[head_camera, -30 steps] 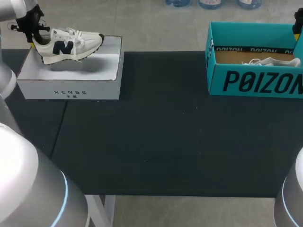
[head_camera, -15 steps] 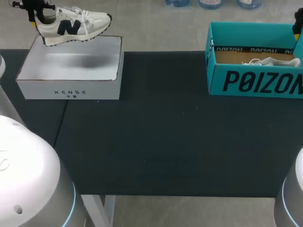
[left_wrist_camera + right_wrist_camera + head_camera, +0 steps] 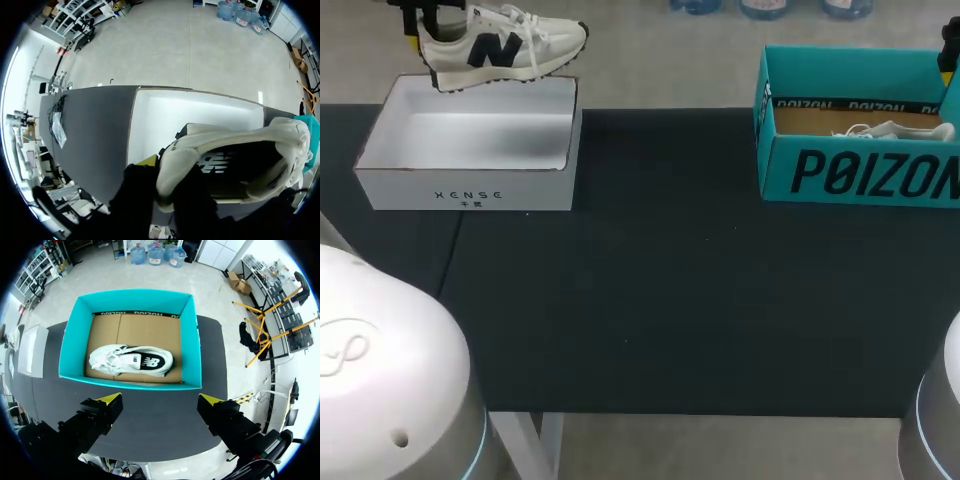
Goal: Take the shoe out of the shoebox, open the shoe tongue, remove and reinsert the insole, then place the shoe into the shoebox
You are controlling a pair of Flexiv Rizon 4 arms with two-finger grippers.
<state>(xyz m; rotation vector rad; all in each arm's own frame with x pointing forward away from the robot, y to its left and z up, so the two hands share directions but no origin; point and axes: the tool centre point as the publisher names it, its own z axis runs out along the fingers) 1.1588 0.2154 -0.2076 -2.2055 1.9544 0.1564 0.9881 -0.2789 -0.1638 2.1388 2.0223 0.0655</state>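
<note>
**Sneaker held clear of the white box, heel first**

The left gripper [image 3: 420, 30] is clamped on the heel collar of the white sneaker [image 3: 500, 48], one finger inside the shoe and one behind it. The sneaker hangs level above the far rim of the open white shoebox [image 3: 470, 190], toe pointing toward the table's middle. A heel grip looks deliberate: it leaves the laces and tongue free for the other arm and keeps the sole down, ready to set on the dark table mat [image 3: 670, 300].

The right gripper [image 3: 160, 401] hovers over the teal shoebox [image 3: 131, 381] with its fingers spread wide, holding nothing. A second white sneaker [image 3: 131, 360] sits upright on the cardboard floor of that box.

Much is hard to read. In the left wrist view the heel covers the fingertips — only a sliver of yellow shows — and the shoe's interior is dark; the insole shows by its pale logo, but the tongue's position can't be made out. The head view cuts off the top of the left gripper and the teal box's right end, and shows only the laces and upper part of the shoe inside.
</note>
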